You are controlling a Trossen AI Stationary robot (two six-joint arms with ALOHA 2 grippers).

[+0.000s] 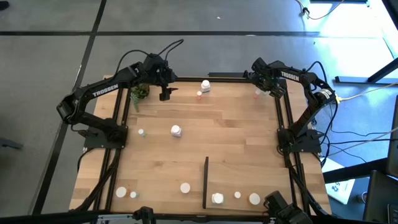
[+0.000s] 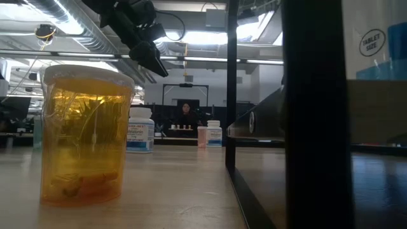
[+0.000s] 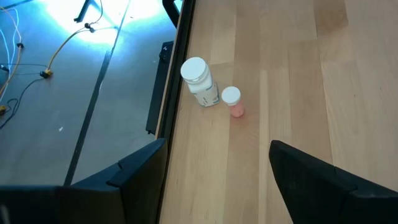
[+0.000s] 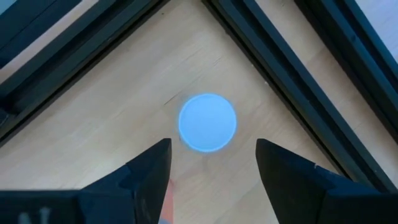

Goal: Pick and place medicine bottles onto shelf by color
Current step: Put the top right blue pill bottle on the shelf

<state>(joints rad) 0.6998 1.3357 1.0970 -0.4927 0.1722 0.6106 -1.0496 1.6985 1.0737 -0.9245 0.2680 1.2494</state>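
Amber translucent pill bottle (image 2: pixel 86 135) filled the low view at the near table edge, upright, left of the thin black upright strip (image 2: pixel 231 95).

From above, I counted three white-topped medicine bottles on the flat light-wood shelf (image 1: pixel 245 177), right of the strip and along the near edge: two larger (image 1: pixel 217 198) and one smaller (image 1: pixel 237 195) (image 1: pixel 254 199). I took these as placed, though I could not read their colours well enough to confirm the sorting. Three more bottles (image 1: pixel 185 187) (image 1: pixel 121 192) (image 1: pixel 133 195) stood left of the strip, off the shelf.

Mid-table: one larger white bottle (image 1: pixel 176 130) and one tiny one (image 1: pixel 142 132), well apart, unsorted.

Far edge: a white bottle with a blue label (image 1: pixel 205 86) stood just beside a small pinkish bottle with a white cap (image 1: pixel 199 95). Left gripper (image 1: pixel 165 95) hung near them beside the small green potted plant (image 1: pixel 139 92), fingers apart and empty.

Far right corner: right gripper (image 1: pixel 272 92) hovered over a small white-capped bottle (image 4: pixel 207 122). Its fingers were spread with the cap ahead between them, not touching and not gripped.

Judgement: roughly a quarter done, about eight bottles left. The step in hand looked like the approach to the corner bottle.
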